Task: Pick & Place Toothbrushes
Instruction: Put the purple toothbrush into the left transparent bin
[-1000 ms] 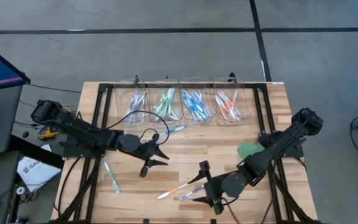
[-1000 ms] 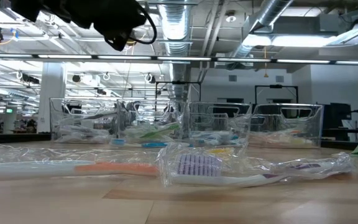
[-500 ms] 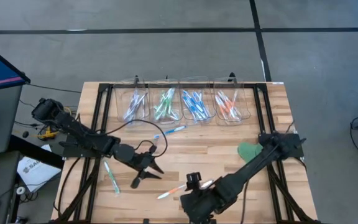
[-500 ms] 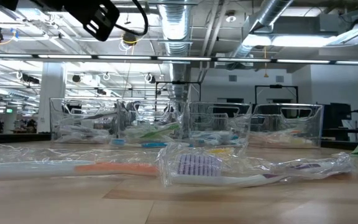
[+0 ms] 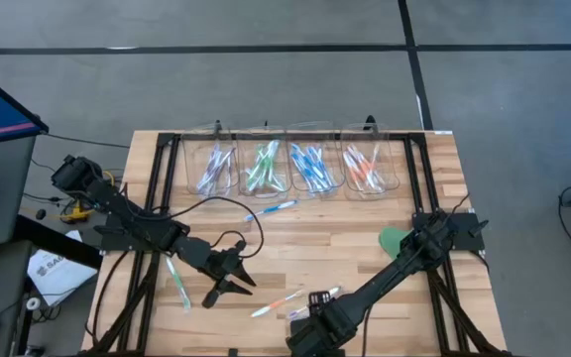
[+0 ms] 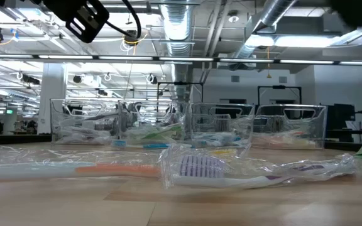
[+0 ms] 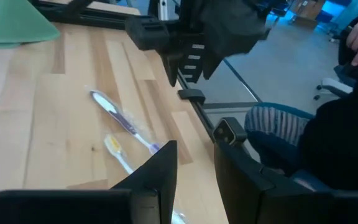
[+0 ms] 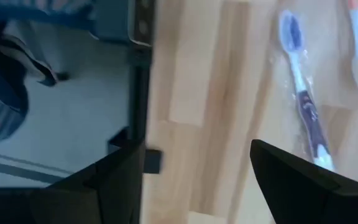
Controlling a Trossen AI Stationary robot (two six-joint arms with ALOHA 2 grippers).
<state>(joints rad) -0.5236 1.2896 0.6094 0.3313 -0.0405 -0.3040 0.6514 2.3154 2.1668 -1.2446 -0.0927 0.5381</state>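
The bench [image 5: 295, 253] carries four clear bins [image 5: 295, 169] along its twelve o'clock edge, already stocked with sorted toothbrushes. The right gripper [image 5: 310, 332] hangs at six o'clock, fingers spread wide and empty, just past the purple toothbrush [image 8: 300, 93] and orange toothbrush [image 5: 276, 304]. Both lie close together in slippery wrappers, so a closing grip could catch two or skid off film. The left gripper [image 5: 228, 283], at eight o'clock, has its fingers narrowed on nothing, near a green toothbrush [image 5: 176, 280]; a blue toothbrush [image 5: 271, 209] sits mid-bench. The arms work close, risking collision.
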